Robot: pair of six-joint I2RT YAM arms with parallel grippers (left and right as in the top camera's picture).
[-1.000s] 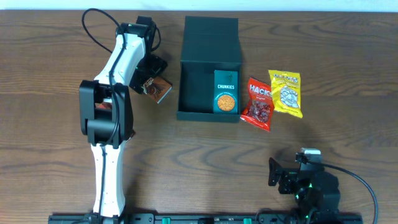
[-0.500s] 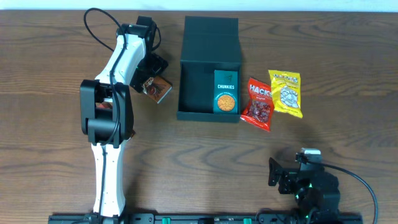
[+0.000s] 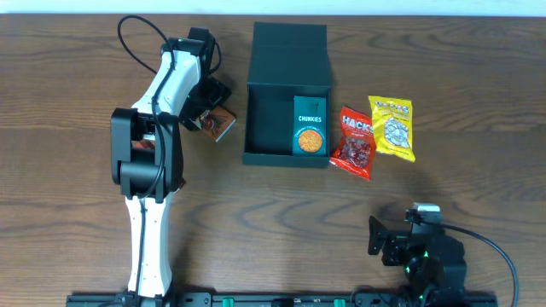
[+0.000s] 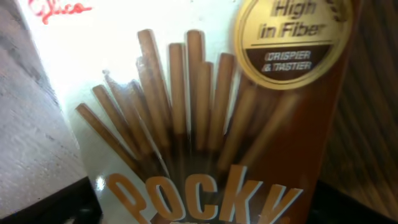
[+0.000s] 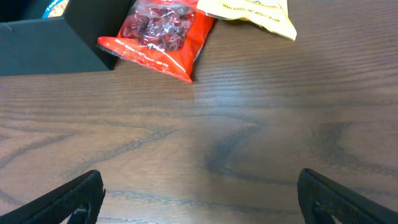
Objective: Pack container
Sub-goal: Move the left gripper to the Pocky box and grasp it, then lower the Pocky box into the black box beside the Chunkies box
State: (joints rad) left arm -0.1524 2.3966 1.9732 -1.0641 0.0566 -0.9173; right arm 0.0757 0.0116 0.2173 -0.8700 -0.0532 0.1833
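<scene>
- Hovering your left gripper (image 3: pixel 207 102) low over the Pocky box (image 4: pixel 199 124), you are working the pick-up step; its jaws are standing wide apart, straddling the box, not clamping it.
- The dark green container (image 3: pixel 269 119) is sitting open just right of that box, a Chunkies box (image 3: pixel 310 125) already lying inside against its right wall.
- Your right gripper (image 5: pixel 199 190) is idling well away from the container, jaws wide apart, holding nothing.
- Next, by my judgement, you are needing to close squarely on the Pocky box, lift it over the container's left wall, and lower it into the free left half.
</scene>
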